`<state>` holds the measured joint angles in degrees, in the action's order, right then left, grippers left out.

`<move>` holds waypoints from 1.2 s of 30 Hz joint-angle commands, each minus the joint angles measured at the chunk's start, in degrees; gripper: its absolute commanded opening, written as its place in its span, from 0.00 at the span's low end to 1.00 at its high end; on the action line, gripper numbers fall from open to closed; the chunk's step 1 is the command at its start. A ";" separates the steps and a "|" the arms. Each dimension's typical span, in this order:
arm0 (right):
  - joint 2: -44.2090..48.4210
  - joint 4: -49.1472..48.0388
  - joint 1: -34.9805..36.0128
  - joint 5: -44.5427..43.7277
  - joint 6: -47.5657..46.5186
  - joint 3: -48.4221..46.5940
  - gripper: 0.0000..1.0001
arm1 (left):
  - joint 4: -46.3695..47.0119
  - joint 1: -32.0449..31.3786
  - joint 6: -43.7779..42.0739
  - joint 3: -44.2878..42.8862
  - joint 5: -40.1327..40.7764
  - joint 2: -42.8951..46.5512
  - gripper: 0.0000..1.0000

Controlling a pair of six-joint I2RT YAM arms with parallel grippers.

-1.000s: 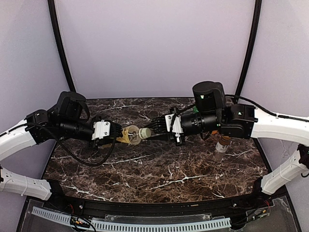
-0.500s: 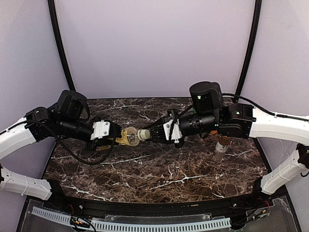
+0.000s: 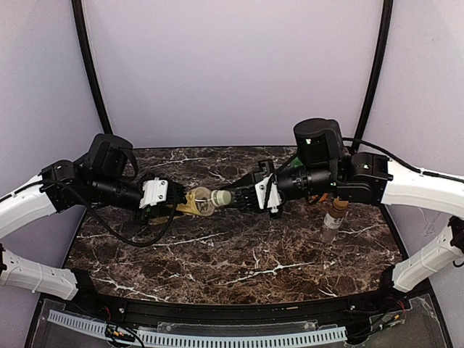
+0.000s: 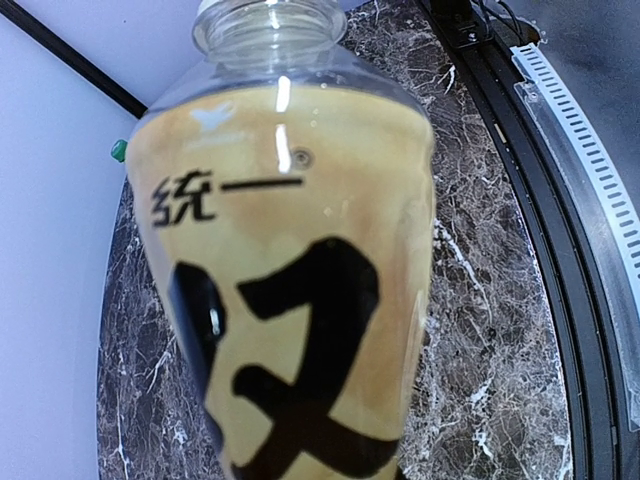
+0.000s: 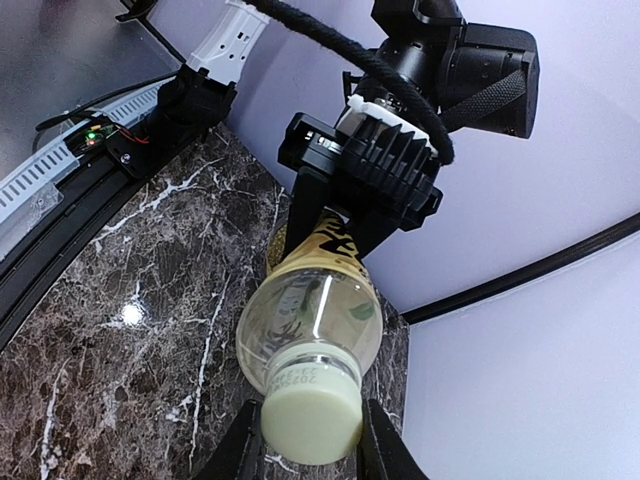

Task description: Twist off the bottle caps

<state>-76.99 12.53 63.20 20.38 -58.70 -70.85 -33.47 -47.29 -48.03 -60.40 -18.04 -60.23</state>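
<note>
The tall clear bottle with a yellow label (image 3: 197, 202) is held on its side above the table, its pale green cap (image 3: 221, 196) pointing right. My left gripper (image 3: 176, 204) is shut on its labelled body, which fills the left wrist view (image 4: 290, 300). The left gripper shows in the right wrist view (image 5: 345, 225). My right gripper (image 5: 312, 440) is shut on the cap (image 5: 312, 425), one finger on each side. A slim bottle with a brown top (image 3: 333, 218) stands under my right arm. The green and orange bottles are partly hidden behind my right arm.
The dark marble table (image 3: 239, 254) has a black rail (image 3: 217, 313) along its near edge. A small green item (image 4: 118, 150) sits at the table's far edge by the wall. Black poles run up both back corners.
My right arm drew left toward the bottle, then moved back right, with its wrist turning on the cap. The bottle and my left gripper shifted slightly right.
</note>
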 commanded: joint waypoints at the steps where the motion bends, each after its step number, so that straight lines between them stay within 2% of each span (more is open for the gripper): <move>1: 4.36 3.07 -2.31 -0.40 1.15 1.65 0.00 | -8.76 0.88 -2.68 0.14 1.83 1.08 0.13; 6: 0.61 3.49 -1.53 -0.11 -2.65 -1.82 0.00 | -9.28 0.88 -3.21 -0.73 -0.04 0.71 0.13; 13: -6.54 9.48 -1.72 1.47 -9.15 -9.17 0.00 | -10.69 0.88 -3.29 -1.25 -2.15 0.56 0.13; 24: -5.62 5.43 -1.83 0.69 -8.39 -6.40 0.00 | -8.28 0.88 -2.86 -0.20 -1.81 1.53 0.12; 27: -5.13 3.42 -1.79 0.37 -7.60 -5.29 0.23 | -7.60 0.88 -2.01 -0.11 -1.27 1.73 0.12; 29: -4.85 2.30 -1.77 0.27 -7.24 -4.83 0.32 | -7.39 0.88 -1.60 -0.17 -1.07 1.88 0.11; 31: -4.43 1.67 -1.82 0.19 -6.93 -4.30 0.38 | -7.47 0.88 -1.48 -0.22 -1.03 1.89 0.11; 36: -3.33 0.94 -1.81 -0.58 -5.80 -3.23 0.46 | -7.23 0.90 -1.30 -0.25 -0.66 1.93 0.10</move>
<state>-82.70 16.23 61.80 20.97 -65.93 -75.37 -39.48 -46.24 -48.88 -61.01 -18.04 -59.33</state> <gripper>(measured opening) 0.445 0.160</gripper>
